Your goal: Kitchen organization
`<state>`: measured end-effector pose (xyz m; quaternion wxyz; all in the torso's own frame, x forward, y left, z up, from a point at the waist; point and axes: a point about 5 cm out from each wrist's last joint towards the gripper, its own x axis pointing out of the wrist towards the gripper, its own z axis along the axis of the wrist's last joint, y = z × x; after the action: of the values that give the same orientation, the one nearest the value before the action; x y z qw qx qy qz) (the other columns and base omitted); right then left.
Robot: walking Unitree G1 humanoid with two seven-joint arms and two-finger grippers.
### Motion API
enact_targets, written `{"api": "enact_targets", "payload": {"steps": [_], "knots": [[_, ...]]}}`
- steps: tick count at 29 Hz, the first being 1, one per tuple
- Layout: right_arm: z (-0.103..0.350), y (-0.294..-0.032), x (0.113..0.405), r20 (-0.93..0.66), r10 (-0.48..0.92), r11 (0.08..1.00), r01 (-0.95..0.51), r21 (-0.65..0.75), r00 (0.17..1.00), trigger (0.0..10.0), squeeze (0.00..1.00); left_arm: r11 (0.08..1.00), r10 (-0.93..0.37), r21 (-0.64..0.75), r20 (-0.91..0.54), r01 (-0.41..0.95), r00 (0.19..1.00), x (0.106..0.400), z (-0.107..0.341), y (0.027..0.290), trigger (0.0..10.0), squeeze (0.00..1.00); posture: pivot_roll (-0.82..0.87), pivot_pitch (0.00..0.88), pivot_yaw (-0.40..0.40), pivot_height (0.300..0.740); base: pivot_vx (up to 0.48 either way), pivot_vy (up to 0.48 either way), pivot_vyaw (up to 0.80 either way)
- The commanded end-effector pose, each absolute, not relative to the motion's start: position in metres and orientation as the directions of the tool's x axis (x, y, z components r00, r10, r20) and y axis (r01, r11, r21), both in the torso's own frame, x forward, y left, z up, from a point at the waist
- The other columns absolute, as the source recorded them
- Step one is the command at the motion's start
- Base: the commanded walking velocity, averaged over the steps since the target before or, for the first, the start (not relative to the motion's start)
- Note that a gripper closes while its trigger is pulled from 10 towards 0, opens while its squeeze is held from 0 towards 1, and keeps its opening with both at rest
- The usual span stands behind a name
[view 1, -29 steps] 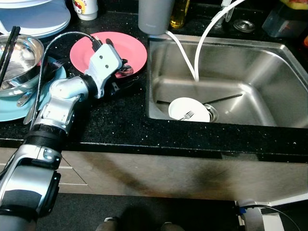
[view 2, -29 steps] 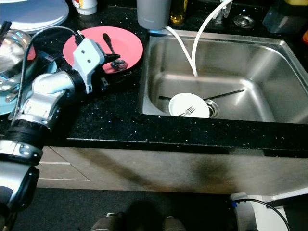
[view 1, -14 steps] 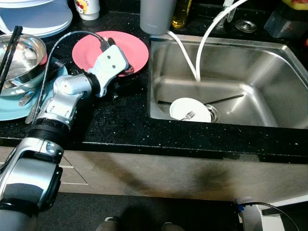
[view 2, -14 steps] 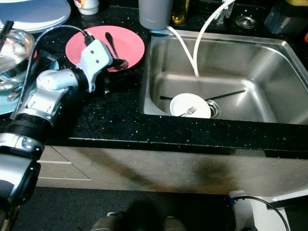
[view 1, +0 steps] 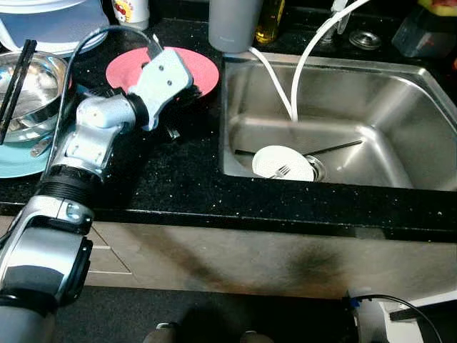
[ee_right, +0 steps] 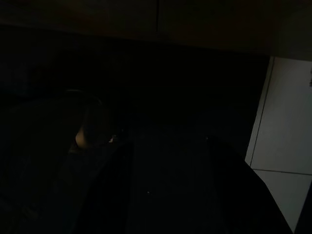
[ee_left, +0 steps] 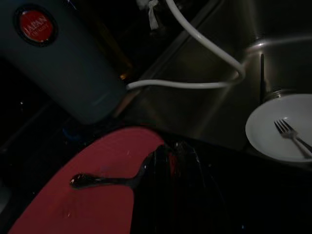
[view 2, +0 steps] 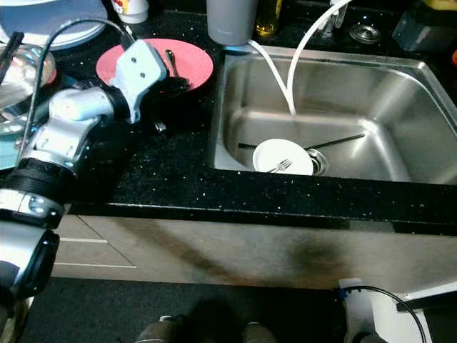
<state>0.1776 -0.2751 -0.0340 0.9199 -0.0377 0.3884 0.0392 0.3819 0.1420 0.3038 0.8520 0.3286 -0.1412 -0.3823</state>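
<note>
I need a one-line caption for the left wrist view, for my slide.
Left gripper at the edge of the red plate, by the dark spoon; white dish with fork in the sink.

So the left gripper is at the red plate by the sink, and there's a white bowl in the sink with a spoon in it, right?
Not quite: the utensil in the white bowl is a fork, as the left wrist view shows. The rest holds: the left gripper is at the red plate beside the sink.

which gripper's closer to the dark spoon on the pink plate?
Left. The left gripper is at the bowl end of the dark spoon on the round pink plate. The right arm hangs idle, away from the counter.
</note>
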Motion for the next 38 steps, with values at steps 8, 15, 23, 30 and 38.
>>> {"api": "enact_targets", "payload": {"steps": [8, 15, 23, 30, 38], "knots": [[-0.042, -0.276, 0.171, -0.747, 0.023, 0.998, -0.063, -0.025, 0.665, 10.0, 0.0, 0.437, -0.806, 0.631, -0.043, 0.641, 0.591, 0.367, 0.3, 0.128, 0.0, 0.0, -0.05, 0.181, -0.021, 0.74, 0.0, 0.0, 0.0], [-0.043, -0.275, 0.173, -0.748, 0.022, 0.998, -0.057, -0.022, 0.664, 10.0, 0.0, 0.402, -0.854, 0.592, -0.034, 0.699, 0.52, 0.341, 0.291, 0.104, 0.0, 0.0, -0.04, 0.18, -0.023, 0.74, 0.0, 0.0, 0.0], [-0.044, -0.275, 0.174, -0.748, 0.022, 0.998, -0.053, -0.018, 0.663, 10.0, 0.0, 0.47, -0.857, 0.509, 0.07, 0.721, 0.51, 0.325, 0.303, 0.094, 0.0, 0.0, -0.04, 0.177, -0.02, 0.74, 0.0, 0.0, 0.0], [-0.045, -0.274, 0.175, -0.747, 0.022, 0.999, -0.045, -0.012, 0.664, 10.0, 0.0, 0.482, -0.865, 0.486, 0.13, 0.729, 0.484, 0.31, 0.324, 0.09, 0.0, 0.0, -0.03, 0.166, -0.018, 0.74, 0.0, 0.0, 0.0], [-0.046, -0.273, 0.175, -0.747, 0.023, 0.999, -0.038, -0.004, 0.664, 10.0, 0.0, 0.463, -0.878, 0.486, 0.136, 0.741, 0.46, 0.297, 0.34, 0.095, 0.0, 0.0, -0.02, 0.146, -0.013, 0.74, 0.0, 0.0, 0.0]]}}
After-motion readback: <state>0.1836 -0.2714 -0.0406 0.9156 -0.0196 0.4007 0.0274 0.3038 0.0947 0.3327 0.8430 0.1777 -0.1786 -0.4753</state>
